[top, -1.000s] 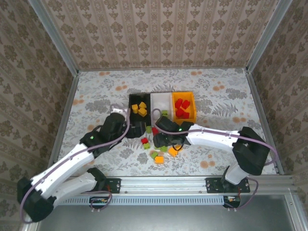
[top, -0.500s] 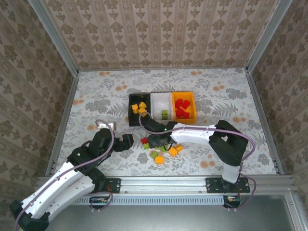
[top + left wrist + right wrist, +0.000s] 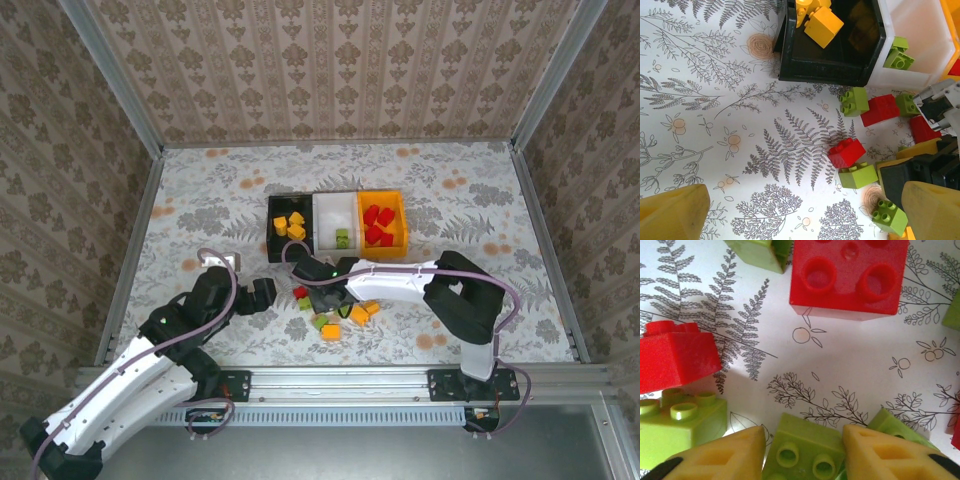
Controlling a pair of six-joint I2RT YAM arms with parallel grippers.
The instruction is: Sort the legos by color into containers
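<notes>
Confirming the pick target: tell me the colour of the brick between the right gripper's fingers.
Lime green; the brick shows best in the right wrist view.

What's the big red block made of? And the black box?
The red block looks like hard plastic: it is smooth and a little shiny, with round studs moulded on top. The black box is probably plastic too: it has thin glossy walls, and the inside shows faint reflections.
</notes>
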